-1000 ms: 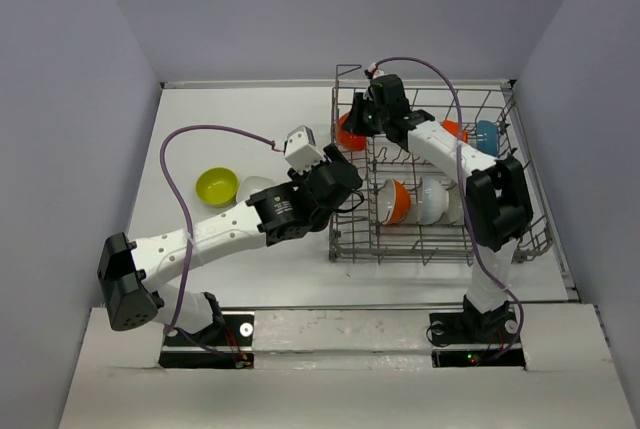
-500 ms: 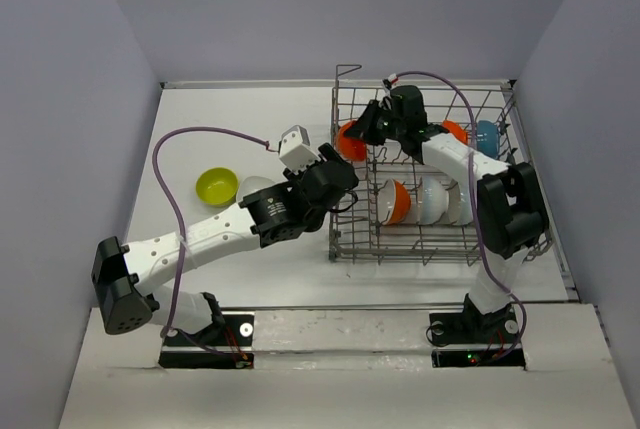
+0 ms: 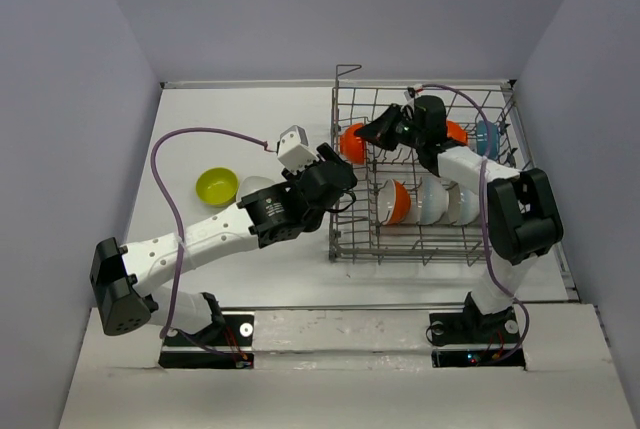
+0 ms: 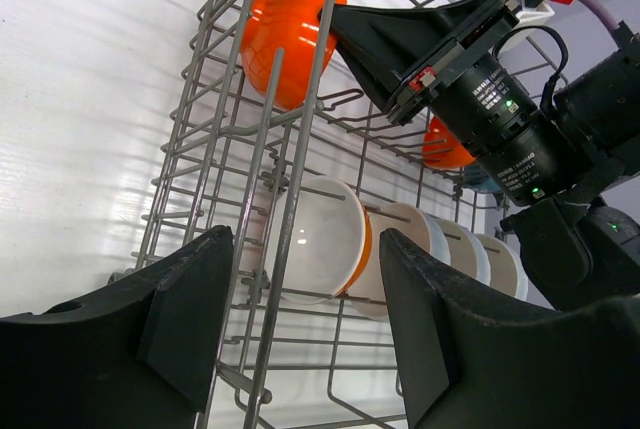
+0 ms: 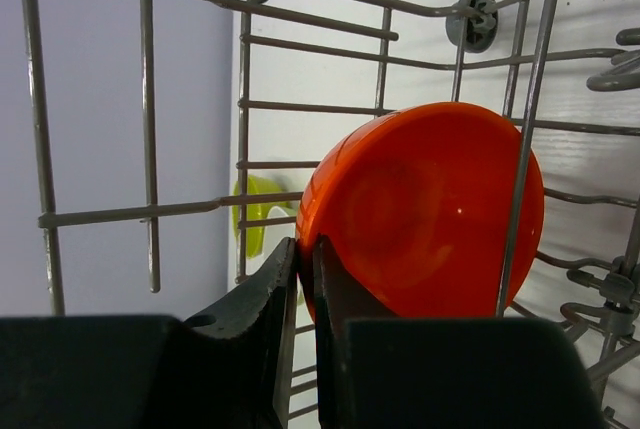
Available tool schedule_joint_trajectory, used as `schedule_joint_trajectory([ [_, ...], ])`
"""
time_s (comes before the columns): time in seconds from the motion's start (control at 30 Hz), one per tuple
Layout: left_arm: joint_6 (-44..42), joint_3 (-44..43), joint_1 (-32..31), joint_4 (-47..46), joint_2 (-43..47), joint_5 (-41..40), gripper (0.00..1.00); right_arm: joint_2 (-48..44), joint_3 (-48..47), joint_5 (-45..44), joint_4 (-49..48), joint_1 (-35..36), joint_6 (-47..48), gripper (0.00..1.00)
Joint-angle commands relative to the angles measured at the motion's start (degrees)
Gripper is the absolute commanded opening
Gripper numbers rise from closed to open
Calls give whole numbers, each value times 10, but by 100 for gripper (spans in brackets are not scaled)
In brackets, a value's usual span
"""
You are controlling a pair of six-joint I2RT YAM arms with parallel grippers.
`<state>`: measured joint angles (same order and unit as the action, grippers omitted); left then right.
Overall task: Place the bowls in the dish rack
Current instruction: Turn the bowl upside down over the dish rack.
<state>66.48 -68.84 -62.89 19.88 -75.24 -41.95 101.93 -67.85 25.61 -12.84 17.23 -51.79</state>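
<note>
Two arms rise from the near edge of the tabletop (image 3: 290,269). The left claw (image 3: 338,173) sits just beside the left wall of the dish rack (image 3: 405,241), its fingers (image 4: 190,299) spread wide apart with nothing held between them. In its wrist view, the rack's wires run across the gap.

Inside the rack, the near row holds an orange-red bowl with a white inside (image 3: 394,201). It stands on edge among the tines. To its right, white bowls (image 3: 432,199) are lined up on edge, one just beside the other.

On the open tabletop to the left of the rack, a yellow-green bowl (image 3: 217,186) sits upright. A white bowl (image 3: 255,187) lies just beside it, partly hidden behind the left arm.

Farther back, the right arm reaches over the rack. The right claw (image 5: 305,249) is pinched together on the rim of another orange-red bowl (image 5: 420,209). This bowl is tilted on edge inside the rack's far left corner, close to the wire wall. Whether it rests on the tines cannot be told.

Along the far right of the rack, one more orange-red bowl (image 3: 456,131) and a blue bowl (image 3: 487,136) stand side by side.
</note>
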Motion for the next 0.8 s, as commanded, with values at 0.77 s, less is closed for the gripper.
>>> schedule_joint_trajectory([
  [0.77,-6,5,4,-17,12,-18,69,-31,133,20,-217,-74,-176,1],
])
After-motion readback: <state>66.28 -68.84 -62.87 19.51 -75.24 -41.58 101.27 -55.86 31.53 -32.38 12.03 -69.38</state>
